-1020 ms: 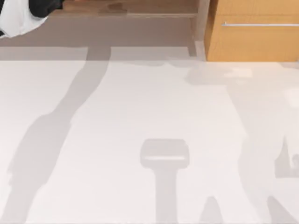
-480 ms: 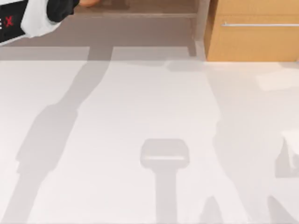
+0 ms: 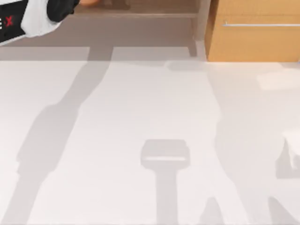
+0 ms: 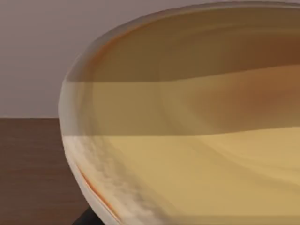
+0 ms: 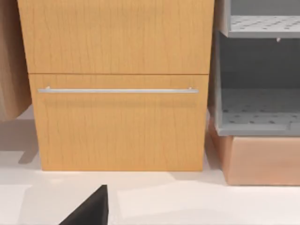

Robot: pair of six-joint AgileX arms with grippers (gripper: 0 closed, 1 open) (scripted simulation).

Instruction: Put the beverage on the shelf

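**Beverage at the shelf, left arm reaching in**

From the top view I have my left arm [image 3: 29, 19] stretched to the far left corner, over the back edge of the table [image 3: 140, 117]. The left gripper [image 3: 65, 6] is over the shelf [image 3: 150, 7], above its light-brown board. A sliver of the orange beverage [image 3: 89, 2] sits just past the gripper's tip, at the very top edge of the view and well left of the shelf's grey post [image 3: 202, 23].

In the left wrist view the beverage [image 4: 197, 140] is pressed up close, its round side curving away. A dark brown board [image 4: 28, 168] lies beneath and beside it, with a plain grey wall behind. I cannot tell whether it rests on the board or hangs just above it. I also cannot tell whether the left gripper is clamped on it or has let go.

My right gripper [image 5: 89, 212] is over the table, facing the front of the orange-wood cabinet [image 5: 117, 126] with its silver handle [image 5: 117, 90]. A grey rack [image 5: 253, 117] stands just beside the cabinet. Whether the right gripper is released or clenched, I cannot tell.
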